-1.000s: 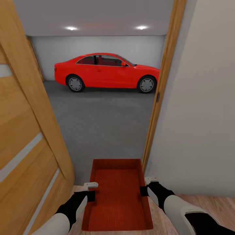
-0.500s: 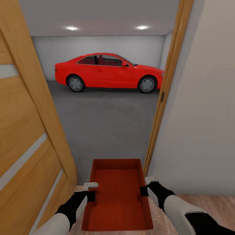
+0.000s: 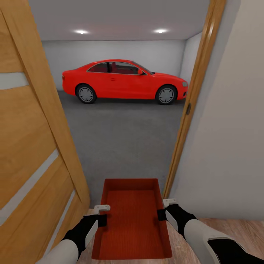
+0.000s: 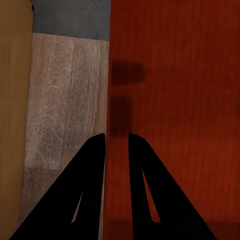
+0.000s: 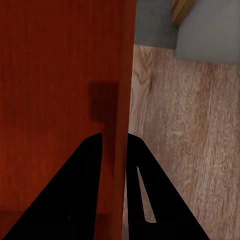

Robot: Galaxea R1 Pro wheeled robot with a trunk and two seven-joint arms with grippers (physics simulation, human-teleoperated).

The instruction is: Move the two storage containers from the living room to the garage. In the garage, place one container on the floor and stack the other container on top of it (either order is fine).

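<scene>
Smooth matt plastic bin, glossy car – rough concrete floor, grained wood door

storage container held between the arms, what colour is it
Red-orange, plain and smooth: the storage container shows best in the head view.

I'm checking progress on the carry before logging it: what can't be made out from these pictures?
- Second container: the head view shows one storage container held between the left gripper and right gripper.
- Garage floor: its left part is hidden by the wooden door, its right by the cream wall.
- Red car: its front tip is cut by the door frame.
</scene>
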